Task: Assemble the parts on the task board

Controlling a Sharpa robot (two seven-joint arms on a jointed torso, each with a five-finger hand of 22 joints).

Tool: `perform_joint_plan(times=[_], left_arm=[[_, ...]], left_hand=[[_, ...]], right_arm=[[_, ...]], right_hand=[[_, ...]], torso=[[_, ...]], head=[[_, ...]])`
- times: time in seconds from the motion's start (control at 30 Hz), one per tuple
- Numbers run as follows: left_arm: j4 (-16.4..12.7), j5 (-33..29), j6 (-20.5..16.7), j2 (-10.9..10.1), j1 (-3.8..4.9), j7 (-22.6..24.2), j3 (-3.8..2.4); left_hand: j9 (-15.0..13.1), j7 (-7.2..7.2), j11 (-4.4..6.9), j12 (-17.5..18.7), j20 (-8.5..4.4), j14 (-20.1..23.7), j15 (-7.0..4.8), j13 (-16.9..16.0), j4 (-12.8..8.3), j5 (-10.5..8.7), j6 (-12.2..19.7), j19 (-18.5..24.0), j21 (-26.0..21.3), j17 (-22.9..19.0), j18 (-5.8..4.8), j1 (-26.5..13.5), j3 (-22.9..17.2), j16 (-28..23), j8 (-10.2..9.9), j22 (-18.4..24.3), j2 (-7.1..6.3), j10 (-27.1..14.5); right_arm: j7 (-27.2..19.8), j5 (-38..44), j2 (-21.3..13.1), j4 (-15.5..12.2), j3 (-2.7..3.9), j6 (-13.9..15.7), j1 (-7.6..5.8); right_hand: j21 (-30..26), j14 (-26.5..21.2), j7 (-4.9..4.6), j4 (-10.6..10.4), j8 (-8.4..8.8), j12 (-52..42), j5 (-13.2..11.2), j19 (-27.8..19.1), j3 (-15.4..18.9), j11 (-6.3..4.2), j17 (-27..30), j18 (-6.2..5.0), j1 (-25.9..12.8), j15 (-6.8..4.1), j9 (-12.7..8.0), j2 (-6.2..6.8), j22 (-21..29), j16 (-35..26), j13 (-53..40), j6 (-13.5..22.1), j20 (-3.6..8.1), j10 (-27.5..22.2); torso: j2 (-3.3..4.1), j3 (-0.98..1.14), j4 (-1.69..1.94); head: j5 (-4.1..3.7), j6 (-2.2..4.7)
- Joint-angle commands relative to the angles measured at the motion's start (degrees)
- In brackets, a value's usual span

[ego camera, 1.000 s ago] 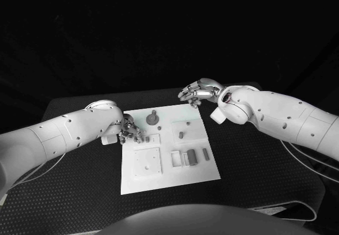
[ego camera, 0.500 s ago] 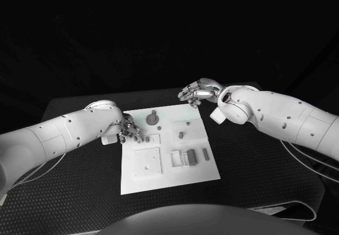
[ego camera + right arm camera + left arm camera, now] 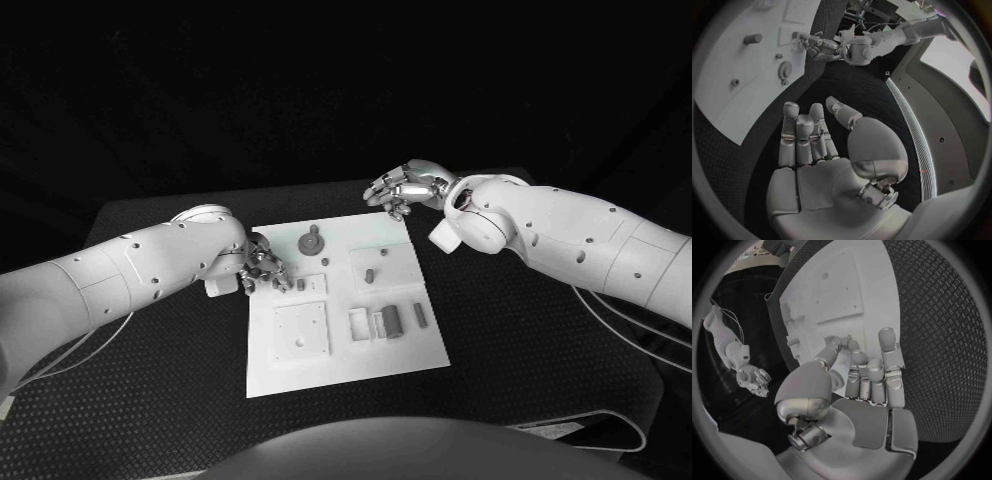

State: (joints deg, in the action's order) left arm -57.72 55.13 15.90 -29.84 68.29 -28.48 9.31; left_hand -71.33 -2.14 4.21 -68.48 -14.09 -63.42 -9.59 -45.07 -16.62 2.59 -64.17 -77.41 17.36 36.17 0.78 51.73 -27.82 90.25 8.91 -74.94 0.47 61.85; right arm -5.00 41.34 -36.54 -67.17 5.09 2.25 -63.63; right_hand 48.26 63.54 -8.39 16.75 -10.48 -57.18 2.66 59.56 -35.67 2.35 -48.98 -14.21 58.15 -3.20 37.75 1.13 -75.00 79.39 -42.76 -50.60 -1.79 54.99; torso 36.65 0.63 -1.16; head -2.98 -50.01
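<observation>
Board (image 3: 346, 350): white plate lying flat mid-table (image 3: 548, 340), long axis running away from the robot, far end skewed slightly toward the left arm's side.

Parts: grey pieces on the board. A gear (image 3: 310, 241) with a short stub sits near the far end; a small peg (image 3: 369, 275) stands near the middle; two bars (image 3: 392, 320) lie side by side toward the near right, long axes along the board's length. A square recessed block (image 3: 300, 330) lies at the near left.

Left hand (image 3: 261, 268): at the board's left edge, near the far end, fingers curled down at the surface. The wrist view shows the fingertips (image 3: 837, 342) close on a small piece at the board's edge; whether they grip it cannot be told.

Right hand (image 3: 402, 190): above the far right corner, apart from the board. Fingers (image 3: 795, 130) loosely together and part-curled, nothing in them.

Hidden: the parts under the left hand are too small to identify.
</observation>
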Motion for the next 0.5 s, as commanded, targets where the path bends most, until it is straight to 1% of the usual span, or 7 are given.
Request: perform_joint_plan(times=[0.03, 0.17, 0.23, 0.27, 0.4, 0.5], left_arm=[[-0.18, -3.38, 0.17, 0.11, -0.36, 0.86, 0.11], [-0.30, -3.57, 0.38, -0.04, -0.36, 0.83, -0.06], [-0.34, -3.57, 0.35, -0.11, -0.36, 0.78, -0.41], [-0.38, -3.39, 0.37, -0.14, -0.36, 0.76, -0.72], [-0.68, -2.95, 0.75, -0.46, -0.33, 0.63, -1.19], [-0.80, -2.39, 2.21, -0.65, -0.27, 0.19, -1.63]], left_hand=[[-0.02, 0.07, -0.02, 0.24, -0.26, -0.49, -0.52, 0.03, -0.09, 0.17, -0.45, 0.01, 0.33, 0.08, -0.78, 5.68, -0.59, -0.26, 0.25, -1.21, 5.12, 0.58], [-0.01, 0.09, 0.00, 0.26, -0.25, -0.54, -0.54, 0.05, -0.09, 0.17, -0.58, -0.05, 0.38, 0.10, -0.78, 5.82, -0.78, -0.24, 0.25, -1.23, 5.02, 0.70], [-0.01, 0.10, 0.00, 0.27, -0.24, -0.57, -0.54, 0.06, -0.09, 0.17, -0.63, -0.08, 0.40, 0.11, -0.77, 5.88, -0.86, -0.24, 0.25, -1.24, 4.98, 0.74], [0.00, 0.10, 0.01, 0.28, -0.24, -0.58, -0.55, 0.07, -0.10, 0.17, -0.66, -0.09, 0.41, 0.11, -0.78, 5.91, -0.90, -0.24, 0.25, -1.24, 4.95, 0.77], [0.01, 0.12, 0.02, 0.31, -0.24, -0.61, -0.56, 0.09, -0.10, 0.18, -0.72, -0.10, 0.44, 0.12, -0.78, 6.00, -1.02, -0.24, 0.25, -1.24, 4.87, 0.83], [0.01, 0.13, 0.03, 0.32, -0.24, -0.62, -0.56, 0.10, -0.11, 0.18, -0.75, -0.10, 0.44, 0.12, -0.78, 6.04, -1.07, -0.25, 0.24, -1.25, 4.83, 0.85]], right_arm=[[-0.41, 0.10, 0.00, -0.05, 0.01, -0.88, 0.05], [-0.39, 0.10, -0.03, -0.06, 0.01, -0.87, 0.06], [-0.39, 0.10, -0.06, -0.06, 0.01, -0.87, 0.06], [-0.38, 0.10, -0.07, -0.08, 0.01, -0.88, 0.06], [-0.37, 0.10, -0.12, -0.09, 0.01, -0.87, 0.07], [-0.36, 0.10, -0.14, -0.11, 0.01, -0.91, 0.07]], right_hand=[[-0.18, 0.00, -0.44, -0.20, 0.17, -0.38, 0.21, 0.26, 0.00, 0.07, 0.10, -0.78, -0.55, -0.59, -0.04, 0.18, -0.81, -0.20, 0.06, -0.07, 0.15, -0.17], [-0.18, 0.00, -0.44, -0.20, 0.17, -0.39, 0.21, 0.26, 0.00, 0.07, 0.10, -0.78, -0.55, -0.59, -0.04, 0.17, -0.82, -0.20, 0.06, -0.07, 0.15, -0.16], [-0.18, 0.00, -0.44, -0.20, 0.17, -0.39, 0.21, 0.26, 0.01, 0.07, 0.10, -0.78, -0.56, -0.59, -0.04, 0.17, -0.82, -0.20, 0.06, -0.07, 0.15, -0.16], [-0.18, 0.00, -0.44, -0.20, 0.17, -0.39, 0.21, 0.26, 0.01, 0.07, 0.10, -0.78, -0.56, -0.59, -0.04, 0.17, -0.82, -0.20, 0.06, -0.07, 0.15, -0.16], [-0.18, 0.00, -0.44, -0.20, 0.17, -0.40, 0.21, 0.26, 0.01, 0.07, 0.10, -0.78, -0.56, -0.59, -0.04, 0.17, -0.82, -0.20, 0.06, -0.07, 0.14, -0.16], [-0.18, 0.00, -0.44, -0.20, 0.17, -0.40, 0.21, 0.26, 0.01, 0.07, 0.10, -0.78, -0.57, -0.59, -0.04, 0.17, -0.82, -0.20, 0.06, -0.07, 0.14, -0.16]], torso=[[0.01, 0.01, -0.01], [0.01, 0.03, -0.02], [0.00, 0.03, -0.03], [-0.01, 0.03, -0.03], [0.00, 0.06, -0.01], [-0.02, 0.08, 0.01]], head=[[-0.03, 0.01], [-0.03, 0.01], [-0.03, 0.01], [-0.03, 0.01], [-0.03, 0.01], [-0.06, 0.01]])
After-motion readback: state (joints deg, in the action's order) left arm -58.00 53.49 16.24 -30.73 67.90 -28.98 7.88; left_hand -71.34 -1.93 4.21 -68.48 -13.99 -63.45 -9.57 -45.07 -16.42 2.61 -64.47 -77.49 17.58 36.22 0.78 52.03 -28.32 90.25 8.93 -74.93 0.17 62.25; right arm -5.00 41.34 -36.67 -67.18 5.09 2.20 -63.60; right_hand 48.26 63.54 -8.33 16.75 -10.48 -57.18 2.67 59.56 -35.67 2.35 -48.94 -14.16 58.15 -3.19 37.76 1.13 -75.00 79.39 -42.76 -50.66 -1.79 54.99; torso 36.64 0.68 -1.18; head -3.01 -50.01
